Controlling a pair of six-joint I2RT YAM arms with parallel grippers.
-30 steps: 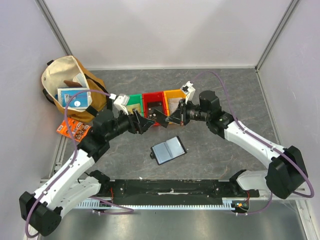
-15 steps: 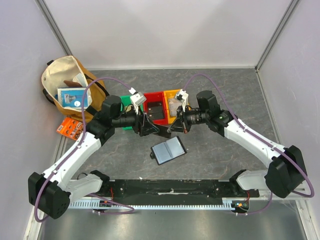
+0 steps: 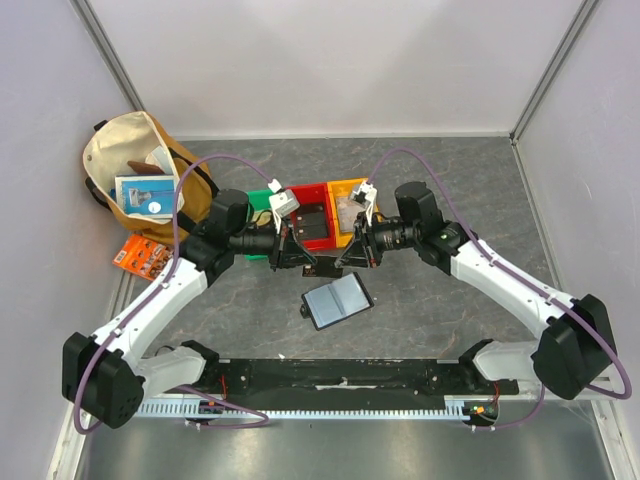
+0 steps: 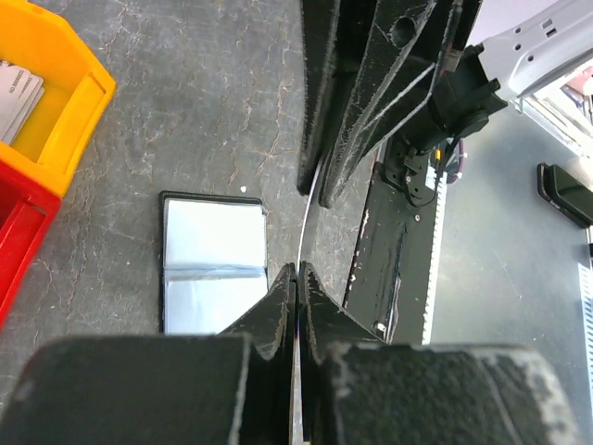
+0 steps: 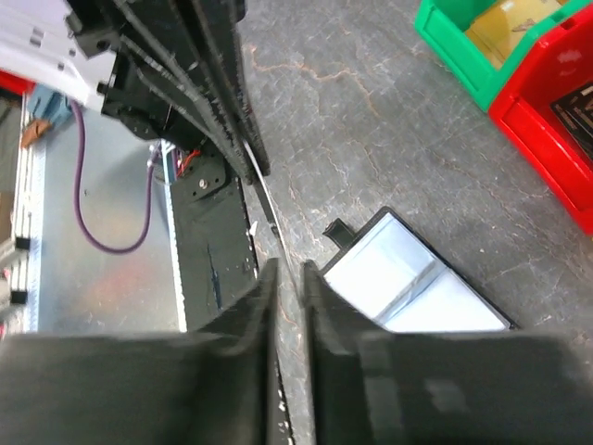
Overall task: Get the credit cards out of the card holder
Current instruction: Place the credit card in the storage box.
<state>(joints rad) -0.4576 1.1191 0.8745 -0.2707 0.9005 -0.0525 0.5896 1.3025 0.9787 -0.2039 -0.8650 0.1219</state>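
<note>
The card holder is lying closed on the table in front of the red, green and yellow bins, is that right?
No. The card holder lies open, its two shiny panels facing up, as the top external view shows; the rest is right.

The thin black card (image 4: 302, 232) shows edge-on in the wrist views, its face in the top external view. The lower edge of the black bifold card holder (image 4: 213, 250) hides behind the left gripper (image 4: 296, 271).

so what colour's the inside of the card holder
Card holder: shiny grey-blue panels, black rim; left wrist view.
</note>
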